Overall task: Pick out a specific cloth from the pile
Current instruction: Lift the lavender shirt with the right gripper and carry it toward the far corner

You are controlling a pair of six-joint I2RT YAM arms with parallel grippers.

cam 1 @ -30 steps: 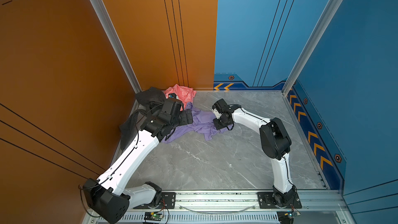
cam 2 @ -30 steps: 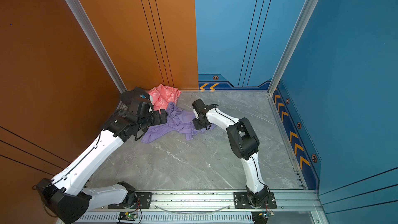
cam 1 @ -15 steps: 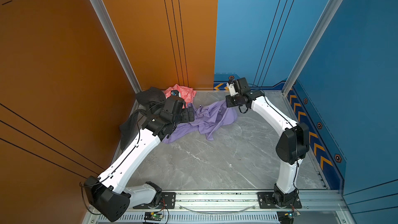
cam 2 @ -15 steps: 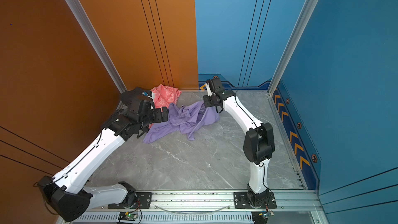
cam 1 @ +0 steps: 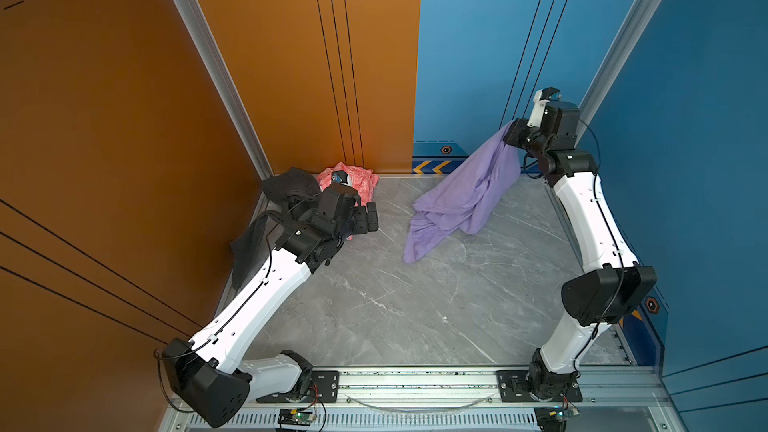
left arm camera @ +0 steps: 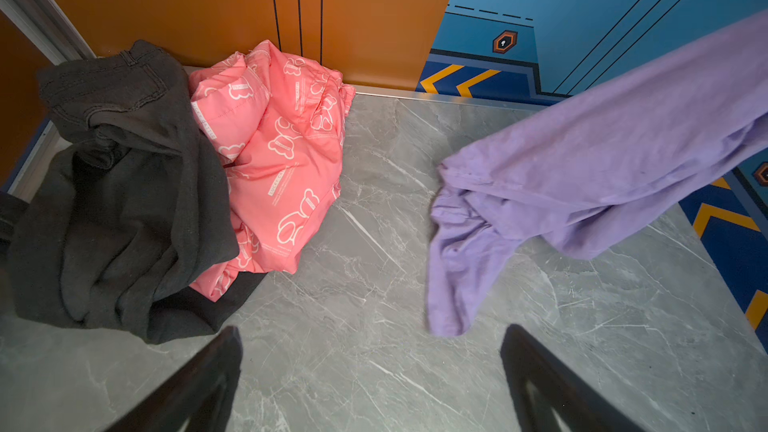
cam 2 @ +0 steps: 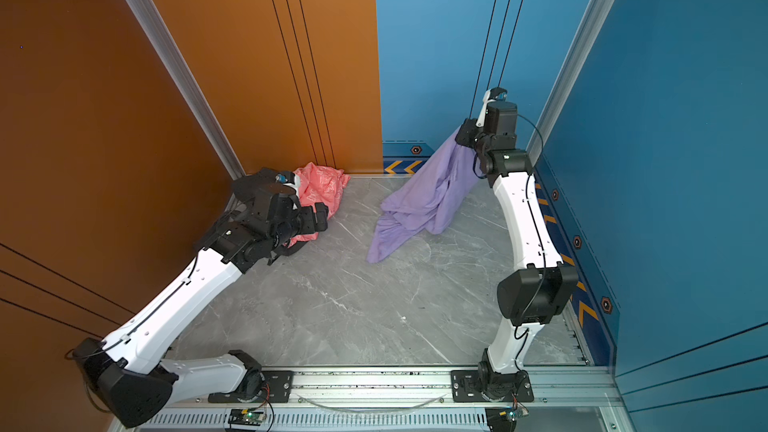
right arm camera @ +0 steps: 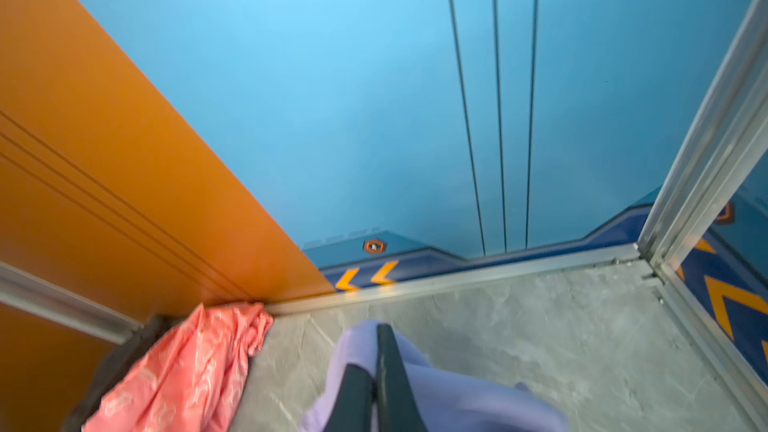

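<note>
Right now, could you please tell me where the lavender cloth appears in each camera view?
Top view: the cloth hangs right of centre from the right tool.
Top view: likewise right of centre.
Left wrist view: across bare floor from the pink garment.
Right wrist view: close up, pinched in the tool.
Shared landmark: the pink garment, in all four.

White lettering on the pink garment (left arm camera: pixel 286 151); too small to read

Cloth (cam 1: pixel 469 195) right of the pile (cam 1: pixel 359 182), well apart.
</note>
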